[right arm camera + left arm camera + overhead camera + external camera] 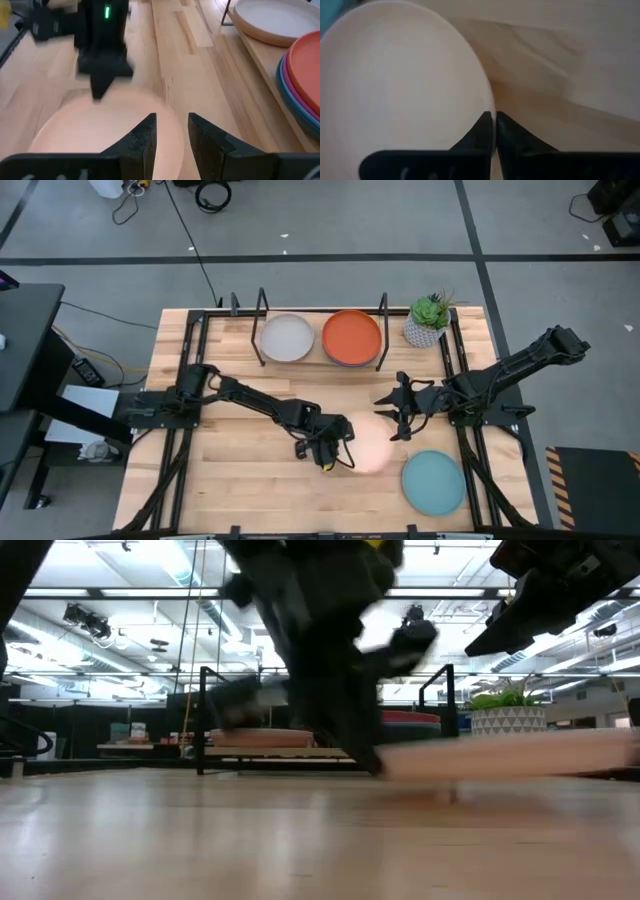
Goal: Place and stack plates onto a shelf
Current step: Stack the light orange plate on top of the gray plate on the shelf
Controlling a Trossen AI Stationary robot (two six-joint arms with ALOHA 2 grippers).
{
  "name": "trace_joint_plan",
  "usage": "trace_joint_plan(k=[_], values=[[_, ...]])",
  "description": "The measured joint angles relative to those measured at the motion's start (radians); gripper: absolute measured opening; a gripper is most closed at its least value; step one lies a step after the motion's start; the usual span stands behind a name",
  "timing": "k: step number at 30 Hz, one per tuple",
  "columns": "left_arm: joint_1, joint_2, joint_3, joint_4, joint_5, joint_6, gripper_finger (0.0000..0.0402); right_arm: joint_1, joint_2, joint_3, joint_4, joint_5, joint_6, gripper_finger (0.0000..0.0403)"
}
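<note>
A pink plate [372, 443] is near the table's middle, with my left gripper [326, 448] shut on its left rim. In the low view the pink plate [510, 754] shows just above the tabletop. My right gripper [400, 420] is open over the plate's far right rim; in the right wrist view its fingers [172, 135] stand over the pink plate [100, 127]. The shelf [320, 360] at the far edge carries a pale plate [287, 338] and a stack topped by an orange plate [351, 336]. A light blue plate [433, 482] lies flat near the right near corner. My left gripper pinches the pink plate's left rim [490, 102] between its two fingers [481, 131], one on the upper face and one underneath. The fingers come from the table's left, slanting down. The plate sticks out level toward the right and seems lifted just clear of the table.
A potted plant [428, 320] stands at the shelf's right end. Black hoop uprights [262, 315] rise at the shelf's ends. In the right wrist view the orange plate [305, 65] lies on pink and blue ones. Bare wood [240, 470] lies to the near left.
</note>
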Motion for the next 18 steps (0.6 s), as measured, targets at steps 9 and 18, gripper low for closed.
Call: trace_joint_plan(k=[9, 18], values=[[0.059, -0.254, 0.001, -0.466, 0.034, -0.478, 0.0015, 0.032, -0.029, 0.000, 0.022, 0.092, -0.051, 0.0118], [0.265, -0.365, 0.000, -0.571, -0.255, -0.719, 0.0015, 0.032, -0.026, 0.000, 0.058, 0.103, -0.103, 0.0118]])
